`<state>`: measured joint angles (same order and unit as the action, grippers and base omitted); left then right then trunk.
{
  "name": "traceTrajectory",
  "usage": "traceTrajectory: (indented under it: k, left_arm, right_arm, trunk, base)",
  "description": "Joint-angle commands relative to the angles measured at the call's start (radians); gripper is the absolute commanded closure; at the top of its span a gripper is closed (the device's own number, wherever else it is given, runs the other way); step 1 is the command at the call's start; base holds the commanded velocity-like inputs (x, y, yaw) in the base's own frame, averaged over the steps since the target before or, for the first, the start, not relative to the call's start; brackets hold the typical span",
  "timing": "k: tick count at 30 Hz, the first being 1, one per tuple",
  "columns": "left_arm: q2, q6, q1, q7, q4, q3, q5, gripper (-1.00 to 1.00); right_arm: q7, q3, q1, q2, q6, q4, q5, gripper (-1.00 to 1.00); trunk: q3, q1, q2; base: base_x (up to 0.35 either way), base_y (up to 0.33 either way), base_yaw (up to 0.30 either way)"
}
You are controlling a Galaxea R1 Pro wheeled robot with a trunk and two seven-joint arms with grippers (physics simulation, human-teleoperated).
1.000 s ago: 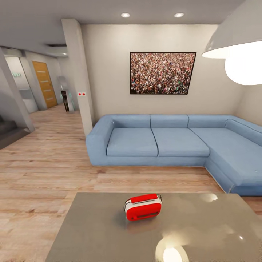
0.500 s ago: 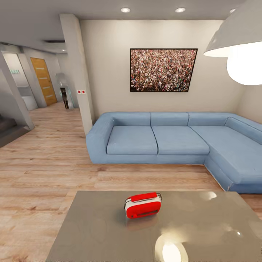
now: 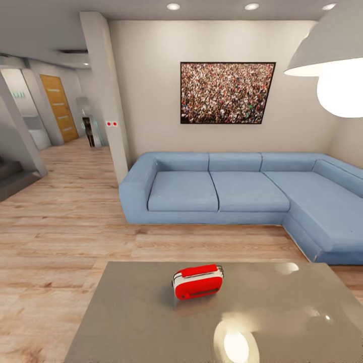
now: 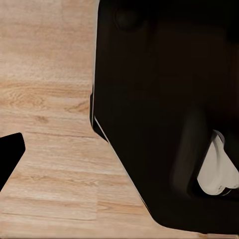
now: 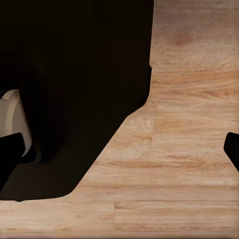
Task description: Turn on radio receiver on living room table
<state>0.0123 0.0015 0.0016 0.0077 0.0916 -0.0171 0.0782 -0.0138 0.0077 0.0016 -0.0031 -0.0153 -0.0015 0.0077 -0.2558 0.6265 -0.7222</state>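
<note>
Approach step, judged: red radio receiver (image 3: 197,282) upright mid-counter (image 3: 126,322), grey glossy top, blue sofa (image 3: 242,194) beyond, pendant lamp (image 3: 330,65) overhead. Wrist cameras over wood floor (image 4: 45,89); jaws' state impossible to tell. Next: closing in, raising arm toward radio switch.
</note>
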Motion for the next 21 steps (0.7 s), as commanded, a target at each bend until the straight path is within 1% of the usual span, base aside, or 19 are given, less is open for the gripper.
traceTrajectory:
  k: [1,21]
  left_arm:
    - [0.0,0.0,0.0,0.0,0.0,0.0,0.0,-1.0]
    - [0.0,0.0,0.0,0.0,0.005,0.0,0.0,-1.0]
  right_arm:
    - [0.0,0.0,0.0,0.0,0.0,0.0,0.0,-1.0]
    - [0.001,0.0,0.0,0.0,0.0,0.0,0.0,-1.0]
  trunk:
    - [0.002,-0.004,0.007]
    - [0.032,-0.081,0.147]
  base:
    - [0.0,0.0,0.0]
    - [0.0,0.0,0.0]
